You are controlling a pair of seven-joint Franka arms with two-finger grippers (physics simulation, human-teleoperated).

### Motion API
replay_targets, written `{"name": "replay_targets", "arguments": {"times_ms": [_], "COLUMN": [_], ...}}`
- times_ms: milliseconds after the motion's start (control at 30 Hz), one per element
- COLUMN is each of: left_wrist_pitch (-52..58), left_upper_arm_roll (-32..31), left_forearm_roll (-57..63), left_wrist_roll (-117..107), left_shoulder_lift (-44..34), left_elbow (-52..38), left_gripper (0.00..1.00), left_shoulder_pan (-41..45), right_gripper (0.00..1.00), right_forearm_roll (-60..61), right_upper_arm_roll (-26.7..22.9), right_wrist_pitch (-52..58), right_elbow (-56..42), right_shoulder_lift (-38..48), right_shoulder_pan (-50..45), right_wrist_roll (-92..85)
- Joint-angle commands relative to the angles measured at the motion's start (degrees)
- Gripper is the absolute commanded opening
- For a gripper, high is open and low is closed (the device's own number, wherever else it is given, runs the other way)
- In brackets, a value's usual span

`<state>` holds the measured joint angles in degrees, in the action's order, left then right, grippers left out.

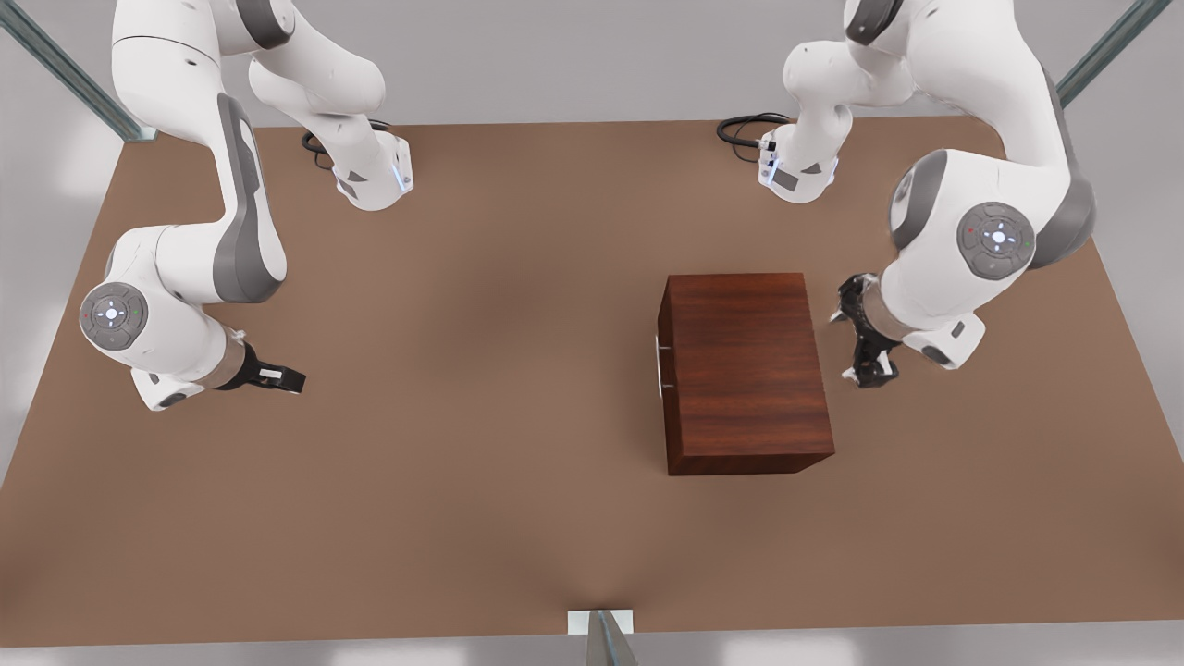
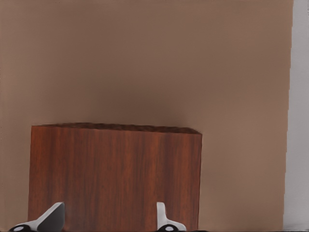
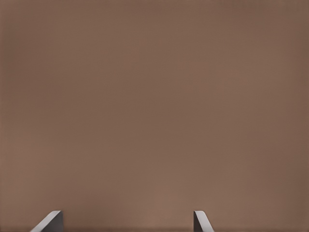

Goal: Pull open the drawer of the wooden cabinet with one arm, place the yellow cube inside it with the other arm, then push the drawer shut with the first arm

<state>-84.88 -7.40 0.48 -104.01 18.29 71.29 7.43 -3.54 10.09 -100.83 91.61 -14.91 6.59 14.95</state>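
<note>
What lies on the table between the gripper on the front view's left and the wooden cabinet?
Nothing: in the front view, bare brown tabletop runs from the right gripper to the dark reddish-brown wooden cabinet.

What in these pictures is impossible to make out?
1. Front view: the drawer is seen edge-on, its handle a mere sliver.
2. Front view: inside of the cabinet, covered by its top.
3. Left wrist view: the left tool, fingers cut off by the picture's edge.

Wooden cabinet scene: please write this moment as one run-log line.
drawer: shut | wooden cabinet: on table | left gripper: open, beside cabinet | right gripper: open, over bare table, waiting
</note>
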Motion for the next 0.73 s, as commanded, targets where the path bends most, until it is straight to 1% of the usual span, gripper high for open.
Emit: {"name": "replay_targets", "arguments": {"times_ms": [0, 33, 67, 167, 700], "left_wrist_pitch": [7.72, -1.92, -7.58, -7.40, -7.58], "left_upper_arm_roll": [0.90, 1.07, 1.16, 1.16, 0.72], "left_forearm_roll": [-2.94, -3.46, -2.67, -5.66, -4.96], "left_wrist_roll": [103.91, 111.47, 112.71, 110.51, 107.52], "left_shoulder_lift": [-0.80, -4.74, -7.65, -6.95, -6.77], "left_elbow": [-0.01, 6.56, 11.51, 9.92, 10.10], "left_gripper": [1.00, 1.00, 1.00, 1.00, 1.00], "left_shoulder_pan": [-2.24, -6.55, -7.61, -8.66, -8.14], "right_gripper": [1.00, 1.00, 1.00, 1.00, 1.00], "right_forearm_roll": [0.03, 0.03, 0.03, 0.03, 0.03], "right_upper_arm_roll": [0.01, 0.01, 0.01, 0.01, 0.01], "right_wrist_pitch": [0.02, 0.10, 0.19, 0.37, 0.19], "right_elbow": [-0.03, -0.03, -0.03, -0.03, -0.03], "right_shoulder_lift": [0.06, 0.06, 0.06, 0.06, -0.29], "right_shoulder_pan": [0.00, 0.00, 0.00, 0.00, 0.00], "right_wrist_roll": [-1.68, -1.68, -1.76, -1.68, -1.68]}}
